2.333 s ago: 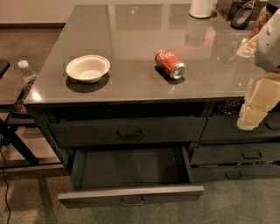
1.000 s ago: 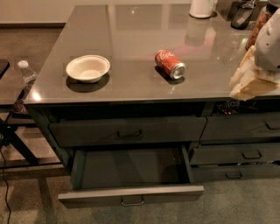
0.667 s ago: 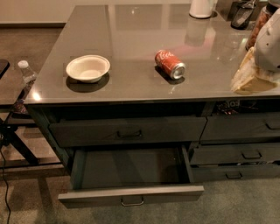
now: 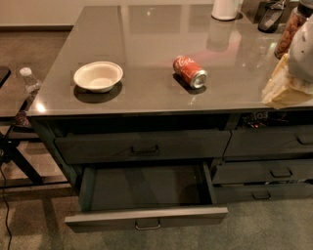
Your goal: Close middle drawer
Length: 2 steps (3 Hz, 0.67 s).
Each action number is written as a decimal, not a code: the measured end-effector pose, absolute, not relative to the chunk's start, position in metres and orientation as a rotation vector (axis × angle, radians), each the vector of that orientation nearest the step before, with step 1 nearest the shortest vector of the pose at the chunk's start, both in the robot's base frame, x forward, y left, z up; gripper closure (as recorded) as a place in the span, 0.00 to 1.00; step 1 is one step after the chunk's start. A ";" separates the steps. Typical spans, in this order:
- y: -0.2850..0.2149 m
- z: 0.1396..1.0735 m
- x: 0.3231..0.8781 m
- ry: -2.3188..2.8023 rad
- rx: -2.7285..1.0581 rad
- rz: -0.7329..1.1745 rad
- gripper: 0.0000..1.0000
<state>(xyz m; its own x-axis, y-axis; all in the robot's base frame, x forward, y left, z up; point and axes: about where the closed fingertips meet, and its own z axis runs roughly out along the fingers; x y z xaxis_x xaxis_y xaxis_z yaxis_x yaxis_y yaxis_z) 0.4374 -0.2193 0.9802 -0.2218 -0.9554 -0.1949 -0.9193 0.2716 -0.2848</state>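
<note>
The middle drawer (image 4: 146,218) is pulled far out at the bottom of the cabinet. Its long shallow tray (image 4: 146,186) shows nothing inside, and its small metal loop handle (image 4: 147,225) sits centred on the flat front. Above it, the taller-fronted wide drawer (image 4: 142,146) is shut. My cream-coloured gripper (image 4: 285,88) is at the right edge of the view, over the countertop's front right edge, well above and to the right of the open drawer and touching none of it.
On the grey countertop (image 4: 146,29) stand a white bowl (image 4: 98,75) and a red cola can (image 4: 190,72) on its side, with a white container (image 4: 225,9) and a jar (image 4: 288,30) at the back. Narrower drawers (image 4: 269,171) fill the right column. A water bottle (image 4: 29,84) and black stand legs (image 4: 14,156) are at the left.
My gripper has stayed in about the same place by the countertop's right edge. The drawer, bowl and can have not moved.
</note>
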 end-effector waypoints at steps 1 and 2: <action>-0.223 0.960 0.424 2.250 -1.694 -0.144 1.00; -0.229 0.919 0.407 2.303 -1.706 -0.114 1.00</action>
<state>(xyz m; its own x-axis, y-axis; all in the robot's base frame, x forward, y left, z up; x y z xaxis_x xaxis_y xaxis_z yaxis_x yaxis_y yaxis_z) 0.4066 -0.2287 0.9190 -0.2683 -0.9482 -0.1703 -0.9268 0.3023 -0.2229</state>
